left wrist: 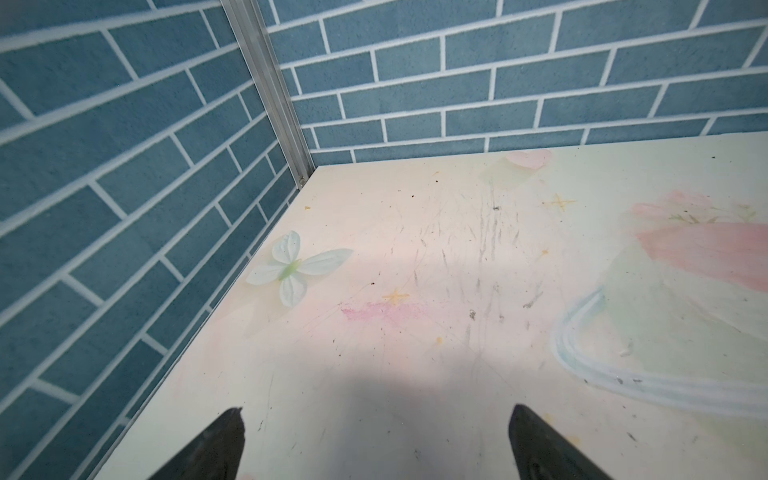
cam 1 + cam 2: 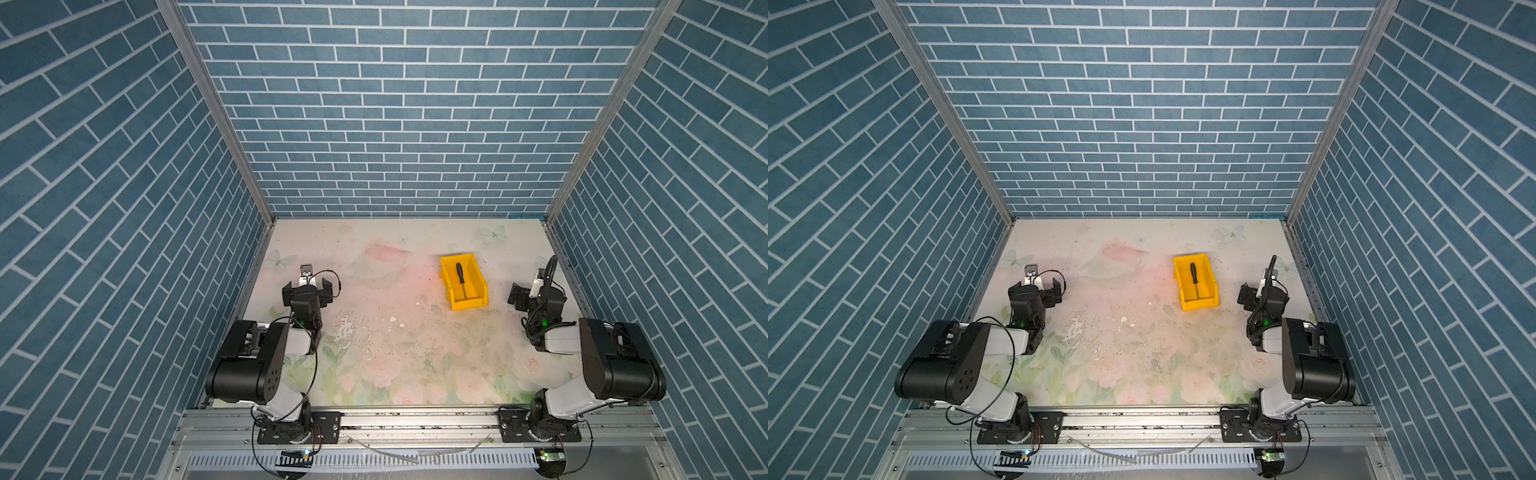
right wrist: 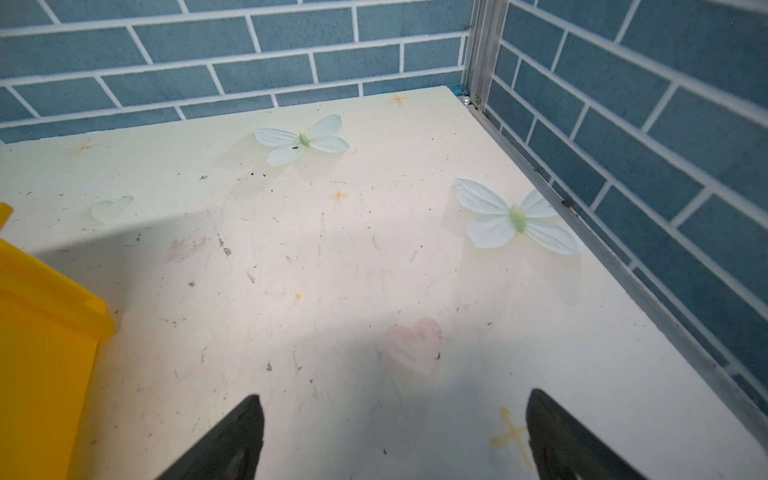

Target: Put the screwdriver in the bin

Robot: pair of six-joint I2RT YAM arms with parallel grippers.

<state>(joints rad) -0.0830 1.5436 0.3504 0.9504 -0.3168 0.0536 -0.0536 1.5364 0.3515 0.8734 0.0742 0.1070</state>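
Blue brick-patterned walls [image 2: 395, 124] close in three sides of a pale, floral-printed surface [image 2: 415, 353] that is scuffed and speckled with dark marks.

The screwdriver [image 2: 461, 279] [image 2: 1195, 279] lies inside the bin [image 2: 468, 304] [image 2: 1200, 304], resting on its floor. Its long axis runs close to the 12-to-6 line in both top views. The black handle is at the 12 o'clock end, and the thin shaft points toward 6 o'clock, leaning a touch toward 5. That axis follows the length of the bin, and the tool sits near the middle of the bin's width, clear of both long walls.

The yellow bin stands upright and open-topped at about 2 o'clock from the middle of the surface. The right wrist view catches only one yellow corner of it [image 3: 41, 353], and nothing inside it shows there.

At 3 o'clock from the bin, near it but not touching, hangs the right gripper [image 2: 524, 297] [image 2: 1250, 297]. In its wrist view [image 3: 395, 397] the two dark fingers stand wide apart, released, with only bare surface and a printed butterfly [image 3: 515, 216] beyond them.

Well apart at 9 o'clock from the bin is the left gripper [image 2: 307, 291] [image 2: 1035, 287]. It is likewise spread and empty in its own view [image 1: 376, 415], facing the far corner of the walls past another printed butterfly [image 1: 295, 266].
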